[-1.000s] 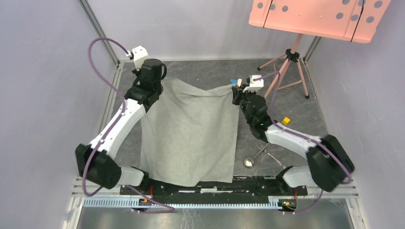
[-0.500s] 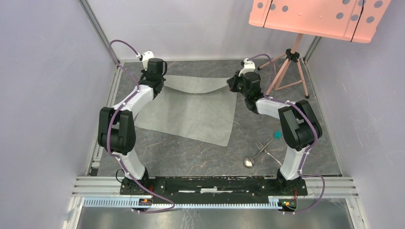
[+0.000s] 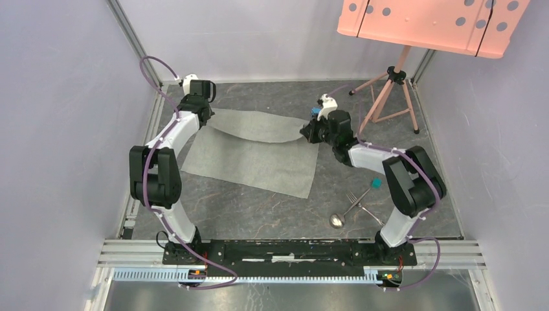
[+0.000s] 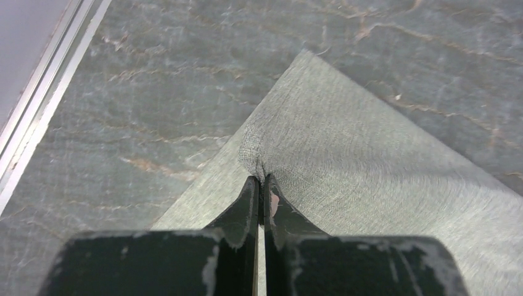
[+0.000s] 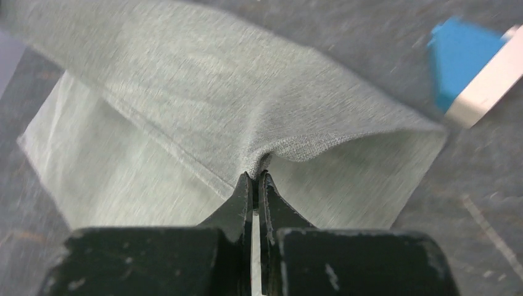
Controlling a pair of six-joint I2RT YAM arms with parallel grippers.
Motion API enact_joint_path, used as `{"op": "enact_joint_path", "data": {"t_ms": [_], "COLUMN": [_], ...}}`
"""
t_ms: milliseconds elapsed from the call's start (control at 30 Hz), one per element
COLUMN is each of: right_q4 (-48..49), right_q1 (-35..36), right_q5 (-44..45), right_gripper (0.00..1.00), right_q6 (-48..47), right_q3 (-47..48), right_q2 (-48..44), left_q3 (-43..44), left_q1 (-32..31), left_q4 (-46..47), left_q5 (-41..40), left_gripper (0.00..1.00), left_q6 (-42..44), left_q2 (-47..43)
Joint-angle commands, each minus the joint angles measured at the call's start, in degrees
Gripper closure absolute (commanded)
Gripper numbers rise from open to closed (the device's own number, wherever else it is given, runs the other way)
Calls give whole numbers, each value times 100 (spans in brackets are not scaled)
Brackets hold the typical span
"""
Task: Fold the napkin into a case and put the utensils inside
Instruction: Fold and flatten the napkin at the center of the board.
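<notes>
Toward the far side of the dark marbled bench (image 3: 259, 207), the light grey napkin (image 3: 252, 162) lies mostly flat, with its far band raised and curving between the two arms. At the far left corner the left end effector (image 4: 260, 182) has its fingers pressed together on a pinch of the cloth, which puckers at their tips; the corner itself points away over bare bench. At the far right corner the right end effector (image 5: 254, 176) is likewise clamped tight on the napkin's edge. There the cloth is doubled, an upper layer arching over a lower one that rests on the bench. Just beyond that corner sits a small blue and white block (image 5: 469, 68). A silver fork (image 3: 353, 195) and a round-bowled spoon (image 3: 336, 220) lie on the near right of the bench, handles crossing, well apart from the napkin, with a small teal block (image 3: 375, 183) just beside the fork. A pink perforated board (image 3: 434, 26) on a tripod (image 3: 388, 91) stands at the far right
</notes>
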Motion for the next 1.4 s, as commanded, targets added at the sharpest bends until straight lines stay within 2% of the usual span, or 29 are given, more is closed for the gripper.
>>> {"op": "enact_joint_path", "data": {"t_ms": [0, 100, 233, 333, 433, 767, 1067, 1367], "right_q4": [-95, -336, -100, -53, 100, 21, 254, 170], "right_q1": [437, 639, 984, 1247, 1346, 1542, 1698, 1912], "right_q5": [89, 320, 339, 610, 761, 692, 558, 583], "right_gripper": [99, 99, 100, 99, 98, 98, 97, 97], "right_q6": [-205, -261, -84, -66, -25, -37, 300, 301], "right_q3": [-507, -821, -1494, -1960, -2408, -2689, -3367, -3239], "right_q2": [-822, -1199, -1557, -1928, -2107, -2426, -2685, -2297], "left_q3": [193, 395, 403, -128, -373, -581, -1540, -1182], "left_q1": [140, 216, 235, 293, 301, 499, 630, 657], "left_q4": [-663, -1312, -2129, -2069, -2139, -2458, -2125, -2283], "left_q5": [-193, -187, 107, 553, 595, 158, 86, 341], "left_gripper": [98, 98, 98, 98, 98, 98, 98, 98], "left_q6": [-213, -91, -99, -343, -554, -287, -470, -608], "left_q2": [93, 322, 580, 455, 354, -147, -566, 93]}}
